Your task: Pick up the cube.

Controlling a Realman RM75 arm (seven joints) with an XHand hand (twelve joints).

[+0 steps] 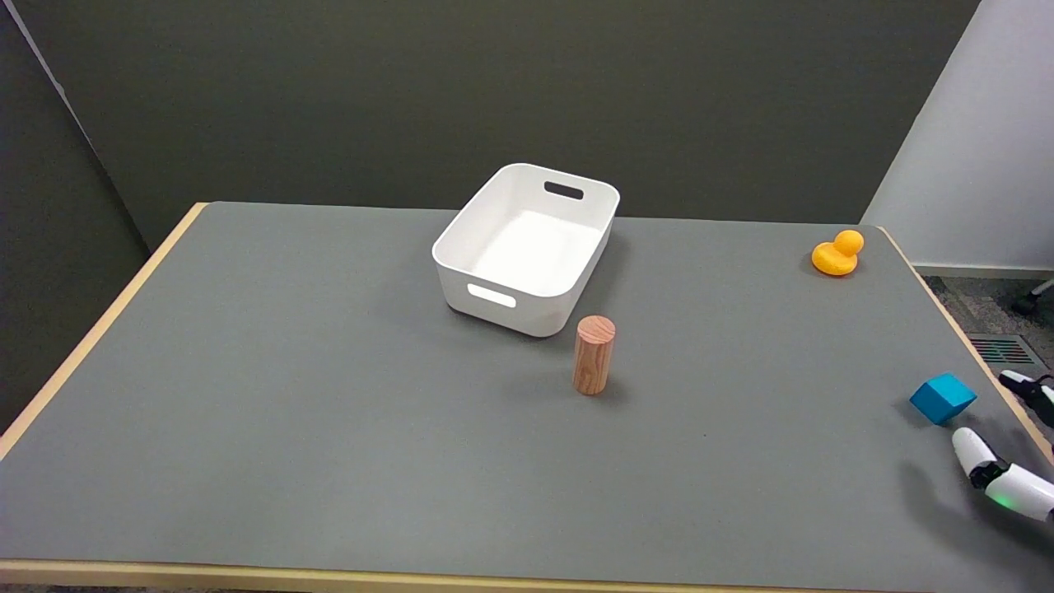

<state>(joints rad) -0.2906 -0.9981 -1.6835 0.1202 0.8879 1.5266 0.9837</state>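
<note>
My right hand (1017,445) sits at the table's (329,412) right edge, fingers (976,451) spread and holding nothing. The cube (943,398) rests on the table just beyond them, untouched, in front of the gap between two fingertips.

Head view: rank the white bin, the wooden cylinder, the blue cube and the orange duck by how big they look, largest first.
1. white bin, clearly largest
2. wooden cylinder
3. blue cube and orange duck: they look about alike, and the duck sits farther from the camera, so I won't rank them.
</note>
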